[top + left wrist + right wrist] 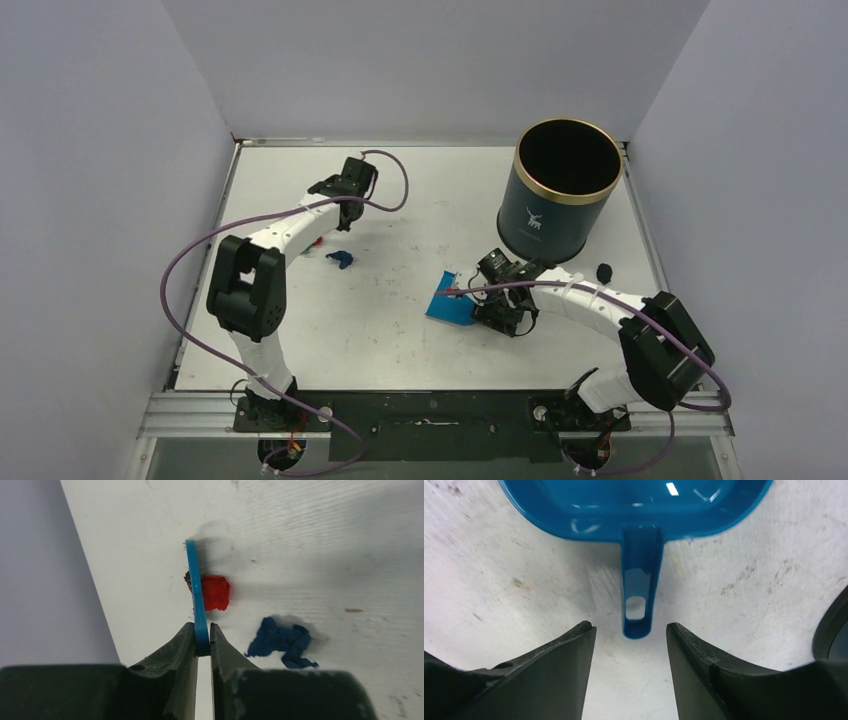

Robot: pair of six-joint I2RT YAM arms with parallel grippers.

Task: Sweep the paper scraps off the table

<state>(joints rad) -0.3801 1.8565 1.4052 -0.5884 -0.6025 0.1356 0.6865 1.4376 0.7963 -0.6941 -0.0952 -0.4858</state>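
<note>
My left gripper [202,639] is shut on the thin blue handle of the hand brush [196,587], seen edge-on with its head down on the table [400,340]. A red paper scrap [216,592] lies against the brush's right side, and a dark blue scrap [282,641] lies just beyond it. In the top view the left gripper [347,212] is at the far left, with the red scrap [317,241] and blue scrap [340,259] beside it. My right gripper [631,630] is open, and the end of the blue dustpan's handle [640,595] lies between its fingertips, untouched.
The dustpan [452,300] lies flat mid-table. A tall dark blue bin with a gold rim [560,190] stands at the back right; its edge shows in the right wrist view [831,630]. A black scrap [604,271] lies right of the bin. Walls enclose the table.
</note>
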